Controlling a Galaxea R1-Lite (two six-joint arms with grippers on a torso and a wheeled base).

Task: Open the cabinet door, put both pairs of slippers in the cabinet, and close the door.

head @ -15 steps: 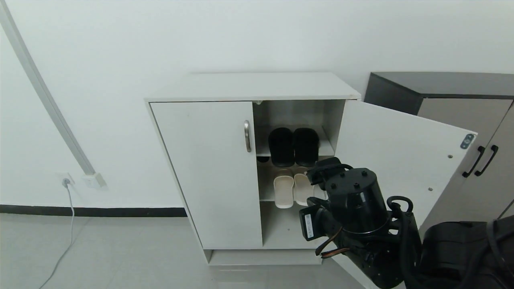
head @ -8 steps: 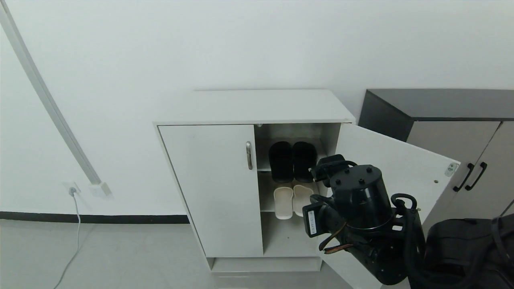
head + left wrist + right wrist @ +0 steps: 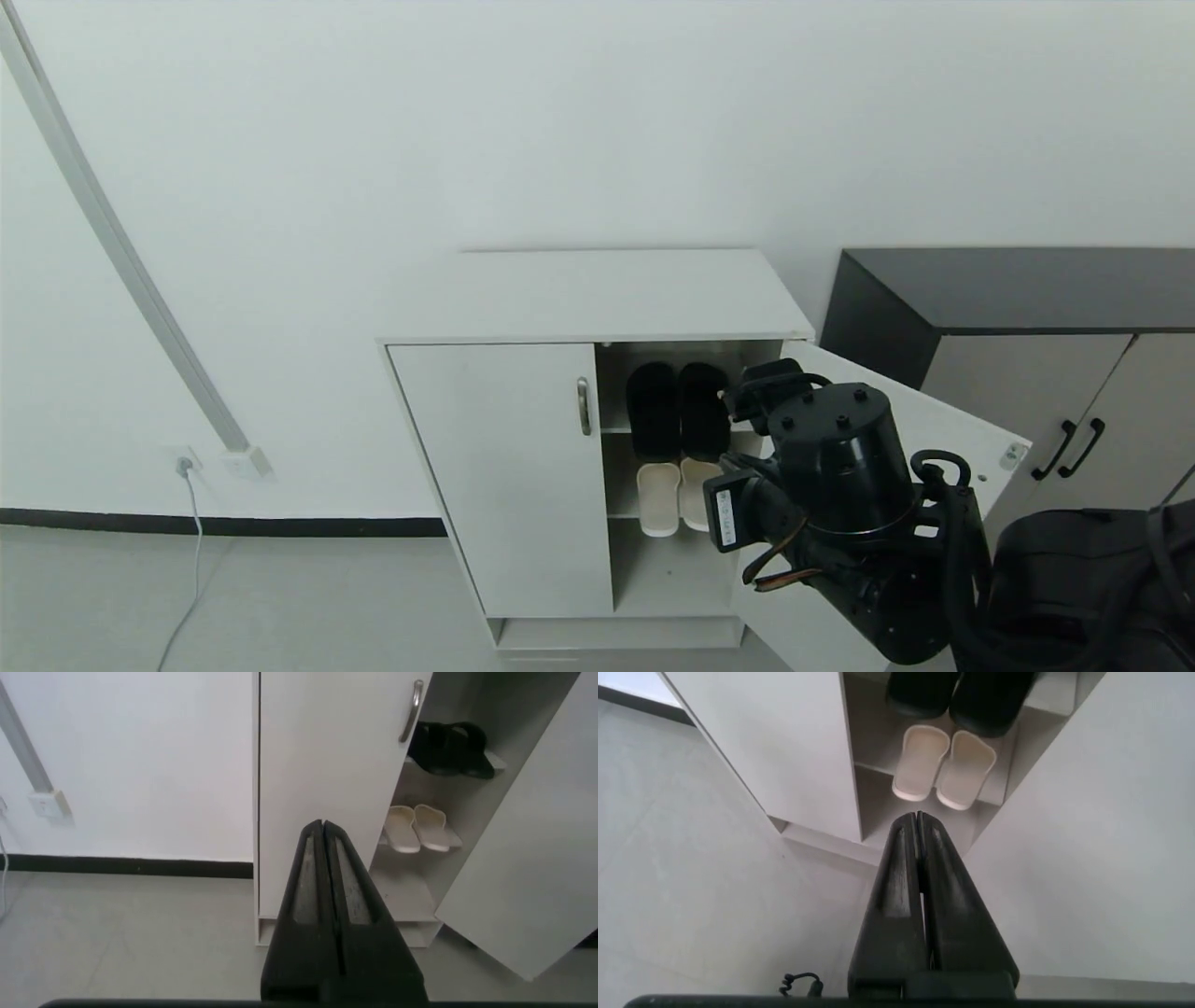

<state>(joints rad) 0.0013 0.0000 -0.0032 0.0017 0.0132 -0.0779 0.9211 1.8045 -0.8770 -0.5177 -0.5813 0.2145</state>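
white wall at the far left, with a grey conduit (image 3: pixel 112 233) running down it at a slant to a box beside an outlet (image 3: pixel 187 461). a cable (image 3: pixel 191 579) drops from the outlet to the floor (image 3: pixel 280 607).

next i see the white cabinet (image 3: pixel 597 294) standing against the wall. its left door (image 3: pixel 504 476) is closed, with a metal handle (image 3: pixel 583 406) at its inner edge. its right door (image 3: pixel 962 429) hangs open, swung out toward me.

both pairs are inside the open half:
- black slippers (image 3: pixel 677 411) side by side on the upper shelf, toes overhanging its front edge
- cream slippers (image 3: pixel 674 485) side by side on the shelf below, directly under the black pair
- bottom compartment under them is bare board

right arm (image 3: pixel 831 467) sits in front of the open door, just beside the opening, covering part of the door panel.

left pincer (image 3: pixel 323 831) is clenched, fingers pressed together with nothing between them. it's held clear of the cabinet, pointing at the closed door. right pincer (image 3: pixel 918 819) is likewise clenched on nothing, aimed at the cream slippers and not touching them.

far right, a dark cabinet (image 3: pixel 1008 289) with black handles stands near the white one, both its doors closed.
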